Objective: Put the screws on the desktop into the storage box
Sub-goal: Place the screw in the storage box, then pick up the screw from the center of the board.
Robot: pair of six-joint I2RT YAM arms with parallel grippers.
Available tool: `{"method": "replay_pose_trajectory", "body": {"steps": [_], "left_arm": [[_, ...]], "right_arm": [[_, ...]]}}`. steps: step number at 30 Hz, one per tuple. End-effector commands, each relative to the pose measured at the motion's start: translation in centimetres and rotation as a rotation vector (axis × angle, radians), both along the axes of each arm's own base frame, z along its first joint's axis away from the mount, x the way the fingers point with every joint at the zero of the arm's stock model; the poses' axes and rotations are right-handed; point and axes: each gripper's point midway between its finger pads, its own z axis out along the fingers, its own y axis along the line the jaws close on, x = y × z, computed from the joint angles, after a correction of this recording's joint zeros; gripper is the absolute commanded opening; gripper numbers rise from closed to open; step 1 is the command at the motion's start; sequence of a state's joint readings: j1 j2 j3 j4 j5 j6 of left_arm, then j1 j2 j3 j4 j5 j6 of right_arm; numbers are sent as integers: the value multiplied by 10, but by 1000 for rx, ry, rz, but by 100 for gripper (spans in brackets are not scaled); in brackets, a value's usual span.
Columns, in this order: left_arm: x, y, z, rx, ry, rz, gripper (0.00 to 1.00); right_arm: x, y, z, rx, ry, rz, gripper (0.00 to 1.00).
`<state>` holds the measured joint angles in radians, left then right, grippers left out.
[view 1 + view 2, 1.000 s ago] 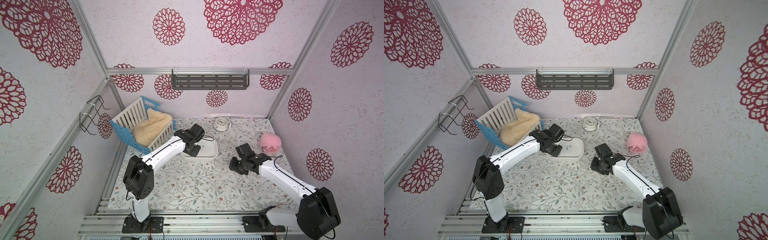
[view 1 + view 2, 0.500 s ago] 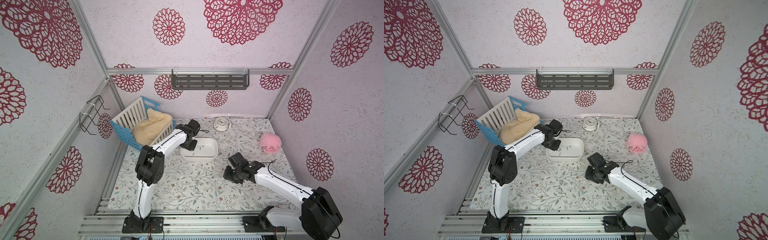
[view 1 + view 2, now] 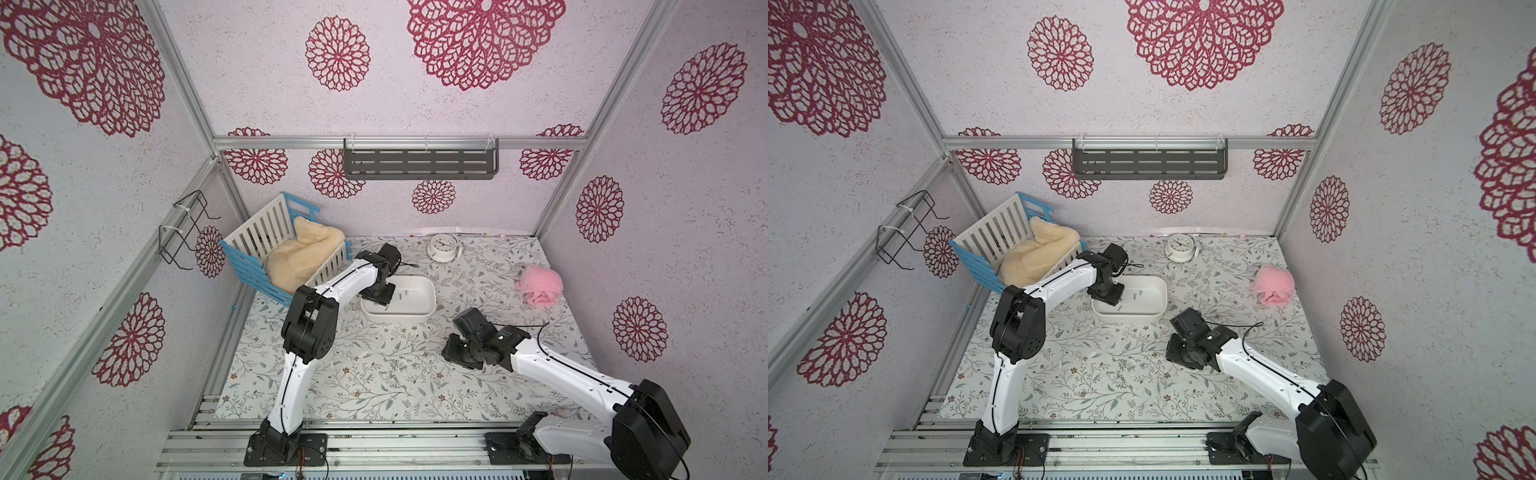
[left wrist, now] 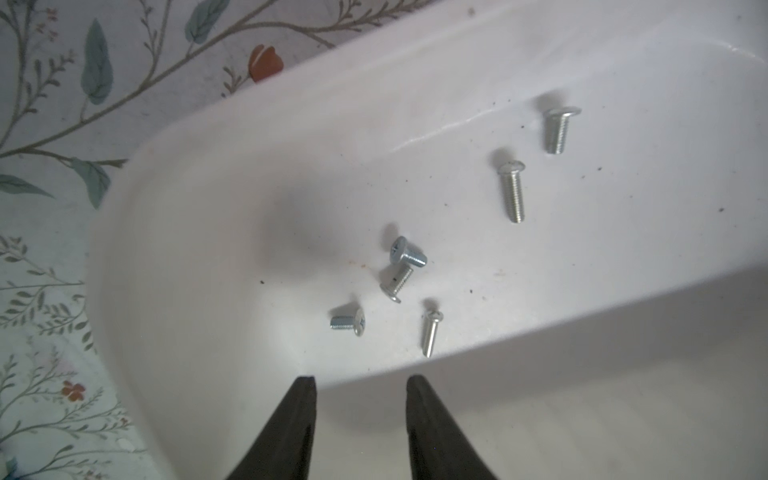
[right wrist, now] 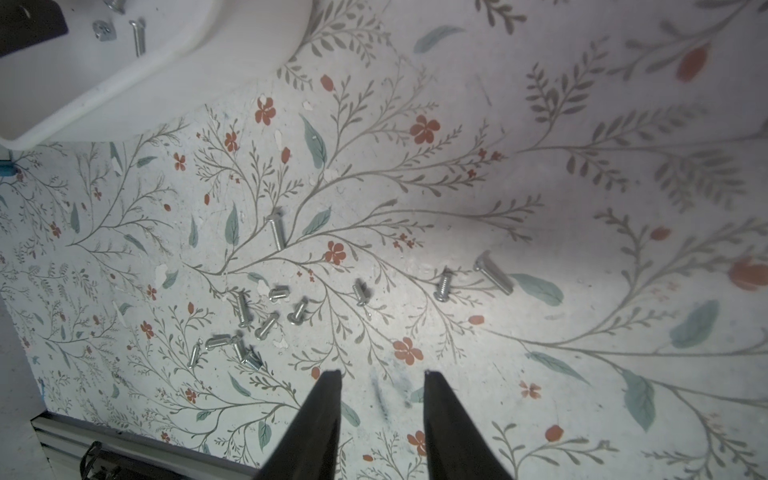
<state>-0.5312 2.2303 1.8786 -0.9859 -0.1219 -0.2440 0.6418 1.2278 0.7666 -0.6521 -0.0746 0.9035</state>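
**A:** Left side, what do you have?
**B:** Left claw is over the end of the white storage box nearest the blue-and-white crate. Its fingers are apart with nothing between them. Six screws lie on the box floor, two of them touching.
**A:** And the right?
**B:** Right claw hangs low over the desktop, likewise released and empty. The loose screws, about a dozen, lie just ahead of its tips. There's a tight clump, then a few strung out singly. The box stands apart from them, farther back.
**A:** So most of the job remains. What worries you?
**B:** The clump. Several lie touching or crossed. Fingers closing there could catch two at once. Or they pinch one by the head and flick its neighbour off across the surface.
**A:** Better to take a single?
**B:** I'd say so, since the lone ones have clear room on either side. Even so, round shafts roll, and an off-centre pinch would squirt the screw out sideways.
**A:** Anything else?
**B:** It's grey metal on a grey-green vine print. Easy to misjudge where a screw lies and close on bare desktop, or drive the tips down too hard.
**A:** And at the box?
**B:** Low walls, with the left arm sitting over it. If both arms arrive together they could knock each other or shove the tub. Let go from too high and a screw may bounce over the rim.
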Motion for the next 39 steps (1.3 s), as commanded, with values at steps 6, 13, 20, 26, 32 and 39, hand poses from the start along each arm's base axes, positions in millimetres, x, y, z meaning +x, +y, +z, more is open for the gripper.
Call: {"method": "replay_pose_trajectory", "body": {"steps": [6, 13, 20, 26, 32, 39], "left_arm": [[-16, 13, 135, -134, -239, 25, 47], [-50, 59, 151, -118, -287, 94, 48], [-82, 99, 132, -103, -265, 166, 49], [-103, 111, 107, -92, -230, 184, 50], [-112, 117, 93, -95, -192, 198, 50], [-118, 120, 83, -96, -170, 207, 50]], "right_arm": [[6, 4, 4, -28, -37, -28, 37], [0, 2, -21, -116, 25, -51, 36], [5, -9, -24, -224, 22, -24, 38], [8, -15, -26, -292, 42, 75, 40], [14, -35, -22, -305, 39, 71, 40], [14, -42, -27, -281, 43, 89, 40]]}}
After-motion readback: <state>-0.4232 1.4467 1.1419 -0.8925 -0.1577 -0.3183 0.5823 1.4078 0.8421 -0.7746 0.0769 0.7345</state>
